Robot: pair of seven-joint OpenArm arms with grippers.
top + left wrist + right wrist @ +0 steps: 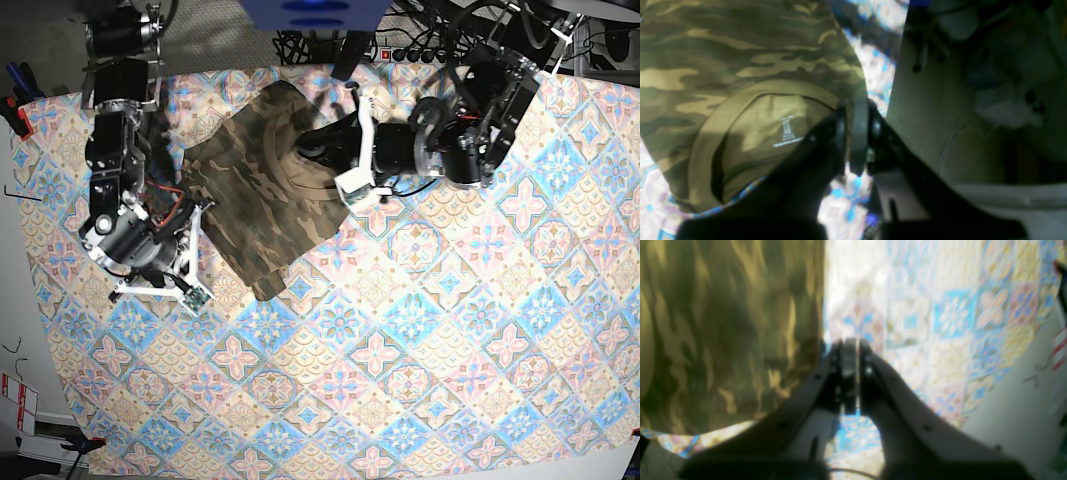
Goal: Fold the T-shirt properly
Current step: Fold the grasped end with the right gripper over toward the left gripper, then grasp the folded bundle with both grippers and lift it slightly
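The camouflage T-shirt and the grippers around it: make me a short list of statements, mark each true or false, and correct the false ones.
1. The T-shirt lies on a cloth or surface with a patterned tile print. True.
2. The collar is hidden from the left wrist view. False: it shows there, curving around a plain inner area.
3. The inner area bears a small white label. True.
4. The T-shirt is plain red. False: it is a camouflage print of green, brown and tan.
5. The right gripper is wide open. False: it is shut.
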